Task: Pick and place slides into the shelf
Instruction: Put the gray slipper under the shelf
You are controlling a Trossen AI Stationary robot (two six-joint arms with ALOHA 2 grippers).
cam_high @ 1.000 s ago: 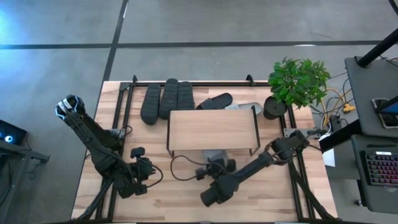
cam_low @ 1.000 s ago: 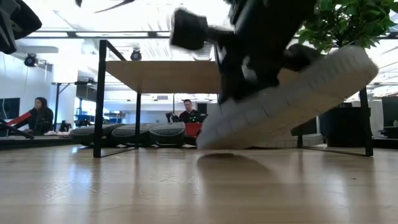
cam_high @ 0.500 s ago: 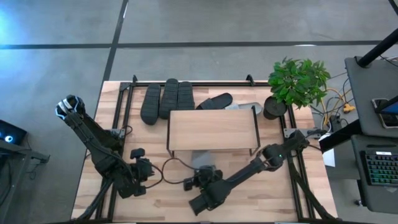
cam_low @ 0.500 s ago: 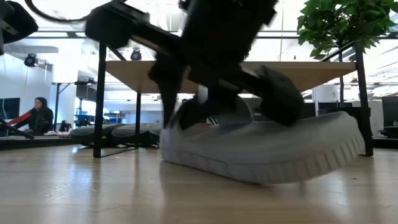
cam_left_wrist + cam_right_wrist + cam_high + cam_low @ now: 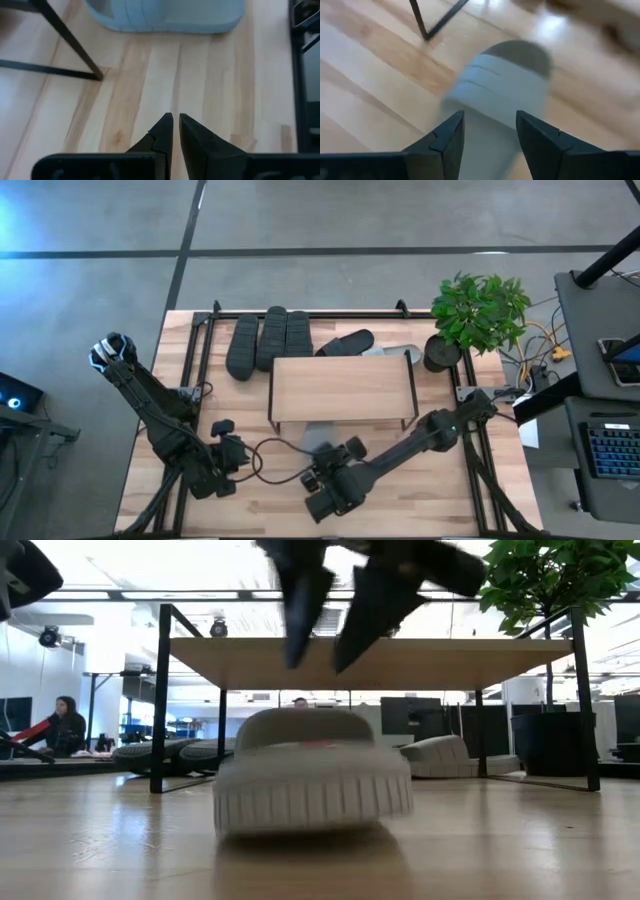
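From above, the shelf point(image 5: 341, 390) stands mid-counter point(image 5: 440, 500), its pale top board bare. Behind it lie three dark slides point(image 5: 268, 338) side by side, a fourth dark slide point(image 5: 347, 342) to their right, and a light slide point(image 5: 402, 353) near the potted plant point(image 5: 477, 315). A second light slide point(image 5: 321, 436) is just in front of the shelf. The right jaws point(image 5: 322, 472) hang over its near end. The left jaws point(image 5: 236, 455) wait at the front left of the counter.

At table height, the light slide point(image 5: 312, 784) is tilted just above the counter in front of the shelf point(image 5: 330, 660), with the right jaws point(image 5: 335, 605) spread above it, clear of the strap. The dark slides point(image 5: 190, 753) show beyond the shelf legs, the other light slide point(image 5: 452, 756) to the right. A person point(image 5: 66, 725) sits far back in the room.

In the left wrist view, the left jaws point(image 5: 175, 131) are nearly closed, a thin gap between the tips, holding nothing; the light slide point(image 5: 167, 15) lies beyond them.

In the right wrist view, the right jaws point(image 5: 490, 137) stand wide apart and empty, with the light slide point(image 5: 495, 87) beneath and ahead of them.
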